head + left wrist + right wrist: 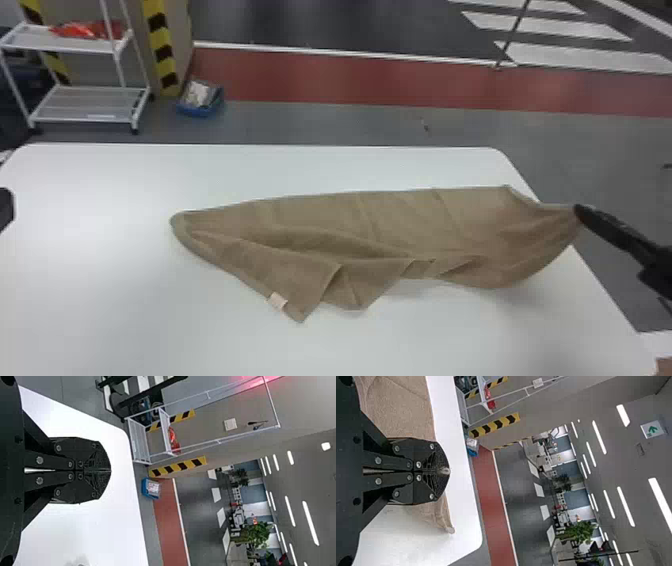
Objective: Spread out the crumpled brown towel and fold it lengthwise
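The brown towel (350, 230) stretches across the table, rumpled along its near side, with a pale tag on a near corner. Its right end is raised at my right gripper (579, 210), at the table's right edge. Shut on the towel, the right gripper (447, 471) has a bit of cloth at its tips, and the towel (403, 409) spreads on both sides beneath it. My left gripper (5, 207) is at the far left edge, away from the towel; seen from its wrist, the left gripper (110, 471) is shut with nothing between its fingers.
The white table (100, 300) has rounded far corners. Beyond it on the floor stand a white wheeled rack (85, 120) and a blue bin (199, 107), beside a striped yellow and black pillar (161, 50).
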You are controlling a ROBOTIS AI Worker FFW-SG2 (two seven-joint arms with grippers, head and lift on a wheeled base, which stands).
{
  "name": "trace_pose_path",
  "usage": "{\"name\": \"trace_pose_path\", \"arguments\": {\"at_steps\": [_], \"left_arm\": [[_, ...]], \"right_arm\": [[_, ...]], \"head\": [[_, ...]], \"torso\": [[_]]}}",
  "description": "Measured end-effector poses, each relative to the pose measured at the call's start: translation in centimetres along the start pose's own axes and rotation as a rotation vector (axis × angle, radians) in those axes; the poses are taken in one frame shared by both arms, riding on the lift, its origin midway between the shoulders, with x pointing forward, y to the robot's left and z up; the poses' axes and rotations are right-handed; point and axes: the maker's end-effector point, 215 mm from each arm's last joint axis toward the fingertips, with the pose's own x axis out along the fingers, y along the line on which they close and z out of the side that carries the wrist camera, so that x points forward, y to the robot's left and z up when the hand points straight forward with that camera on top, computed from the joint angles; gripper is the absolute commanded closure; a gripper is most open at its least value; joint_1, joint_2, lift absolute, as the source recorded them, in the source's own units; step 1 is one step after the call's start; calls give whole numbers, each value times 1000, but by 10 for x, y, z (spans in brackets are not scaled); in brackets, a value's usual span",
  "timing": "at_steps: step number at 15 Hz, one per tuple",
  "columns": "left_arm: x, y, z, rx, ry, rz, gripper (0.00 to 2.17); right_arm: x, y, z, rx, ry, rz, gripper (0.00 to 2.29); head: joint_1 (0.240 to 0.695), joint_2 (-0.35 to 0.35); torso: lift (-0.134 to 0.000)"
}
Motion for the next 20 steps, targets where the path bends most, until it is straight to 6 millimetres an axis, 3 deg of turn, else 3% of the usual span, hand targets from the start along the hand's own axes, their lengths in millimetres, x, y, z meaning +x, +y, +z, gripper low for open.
{"name": "trace_pose_path", "arguments": {"at_steps": [3, 6, 7, 8, 10, 11, 12, 15, 16, 20], "left_arm": [[0, -8, -4, -9, 9, -27, 1352], [2, -36, -15, -51, 21, -106, 1349], [3, -51, -18, -68, 15, -132, 1332], [3, -67, -19, -88, 3, -159, 1153], [-4, -110, -19, -136, -32, -238, 1018], [-11, -137, -19, -159, -51, -296, 785], [-20, -163, -19, -176, -68, -352, 738], [-42, -222, -27, -186, -99, -460, 707], [-49, -237, -32, -184, -96, -483, 542], [-79, -281, -49, -189, -96, -563, 373]], "right_arm": [[0, -5, -16, 4, 38, -19, 1710], [4, -7, -34, 13, 66, -30, 1710], [5, -7, -41, 17, 75, -31, 1710], [5, -6, -46, 22, 82, -33, 1710], [5, -6, -58, 35, 96, -35, 1710], [4, -8, -63, 43, 101, -38, 1710], [4, -9, -67, 50, 105, -40, 1710], [3, -11, -71, 59, 111, -44, 1710], [3, -11, -72, 61, 112, -44, 1710], [8, -7, -78, 74, 118, -35, 1710]], "head": [[695, -172], [695, -199], [695, -209], [695, -224], [695, -260], [695, -288], [695, -342], [695, -350], [695, -350], [695, -350]], "torso": [[-128], [-128], [-128], [-128], [-128], [-128], [-128], [-128], [-128], [-128]]}}
